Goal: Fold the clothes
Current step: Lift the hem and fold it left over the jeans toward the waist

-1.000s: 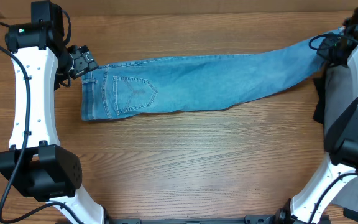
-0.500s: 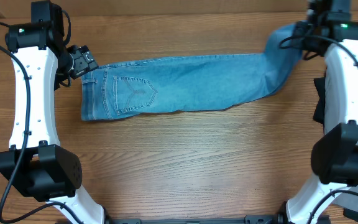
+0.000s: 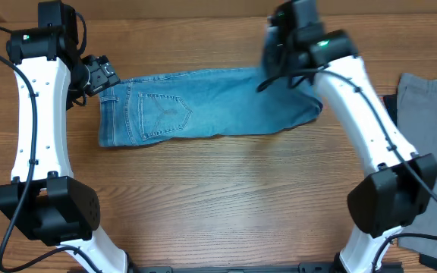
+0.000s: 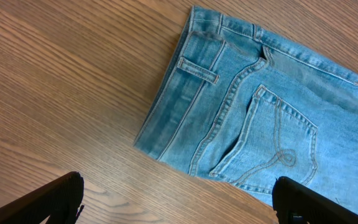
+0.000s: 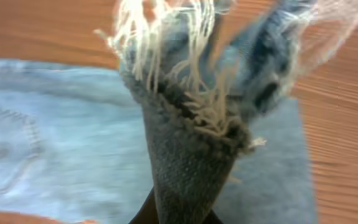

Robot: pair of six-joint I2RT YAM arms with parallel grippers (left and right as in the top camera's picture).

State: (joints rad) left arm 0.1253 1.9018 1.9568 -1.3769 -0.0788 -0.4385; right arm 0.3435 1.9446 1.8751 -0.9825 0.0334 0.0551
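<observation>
1. The light blue jeans (image 3: 196, 102) lay flat on the wooden surface (image 3: 218, 197), back pocket (image 3: 161, 112) up, just inboard of the waistband (image 4: 173, 106).
2. My right claw (image 5: 173, 214) was clenched on the frayed hem (image 5: 185, 93), held raised above the legs, well apart from the waistband.
3. My left claw (image 3: 99, 74) was released, hovering just beside the waistband's far corner and gripping nothing.
4. I judged the first lengthwise fold half made: the hem had yet to land at the waistband, and further folds remained.
</observation>
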